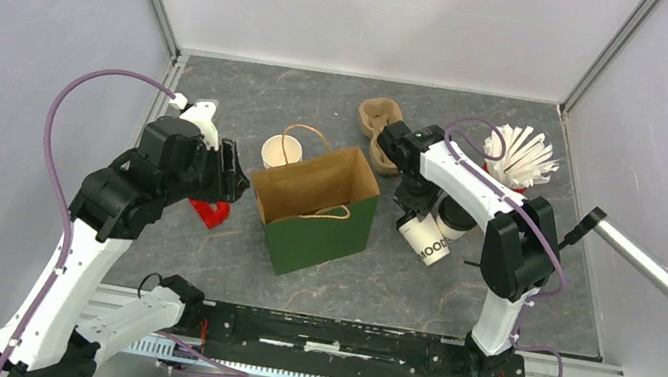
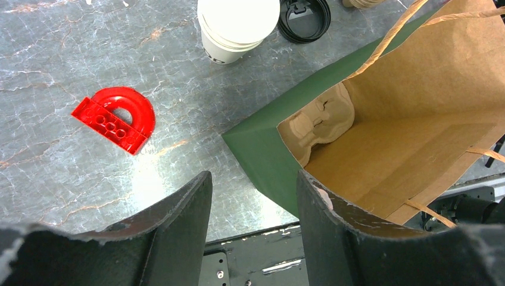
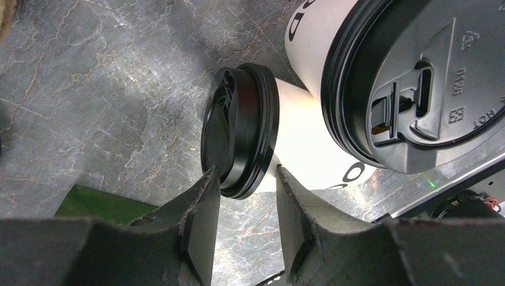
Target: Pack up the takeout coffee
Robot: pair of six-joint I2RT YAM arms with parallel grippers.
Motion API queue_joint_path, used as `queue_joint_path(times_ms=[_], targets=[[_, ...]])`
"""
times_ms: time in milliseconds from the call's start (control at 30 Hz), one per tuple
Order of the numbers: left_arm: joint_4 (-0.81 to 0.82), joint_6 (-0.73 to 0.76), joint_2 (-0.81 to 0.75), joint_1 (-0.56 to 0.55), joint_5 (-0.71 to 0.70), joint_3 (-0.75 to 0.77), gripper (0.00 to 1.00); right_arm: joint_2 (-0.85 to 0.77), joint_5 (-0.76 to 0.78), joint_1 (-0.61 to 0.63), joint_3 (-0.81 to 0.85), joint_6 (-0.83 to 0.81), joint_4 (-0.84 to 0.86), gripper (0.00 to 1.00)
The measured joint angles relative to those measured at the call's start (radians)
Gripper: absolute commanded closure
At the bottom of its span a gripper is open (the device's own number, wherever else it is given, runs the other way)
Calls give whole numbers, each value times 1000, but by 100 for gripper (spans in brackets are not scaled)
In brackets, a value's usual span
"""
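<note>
Grasp step. My right claw (image 3: 244, 179) stood open astride the lid rim of the takeout coffee (image 3: 238, 131), lying tipped on the bench (image 3: 89, 89) near the bag (image 1: 318, 232). Next required, in my judgement: firm closure, lift, lowering inside.

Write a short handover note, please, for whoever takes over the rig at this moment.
Left gripper: open and empty, beside the bag.
Right gripper: jaws either side of the lid of the lying cup; whether it grips yet is unclear.
Things: the lying cup and a second lidded cup are on the table to the right of the bag. A carrier sits inside the bag.
Done: bag stands open with the carrier in.
Left: grip a cup, lift it and set it in the bag.
</note>
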Motion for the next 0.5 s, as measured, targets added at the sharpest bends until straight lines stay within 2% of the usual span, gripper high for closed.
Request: queue_joint_path(times_ms=[233, 500], targets=[[2, 0, -2, 0, 2, 0, 39, -58, -14, 0, -47, -28, 43, 78], [26, -2, -10, 0, 6, 0, 39, -229, -51, 12, -188, -68, 117, 83]])
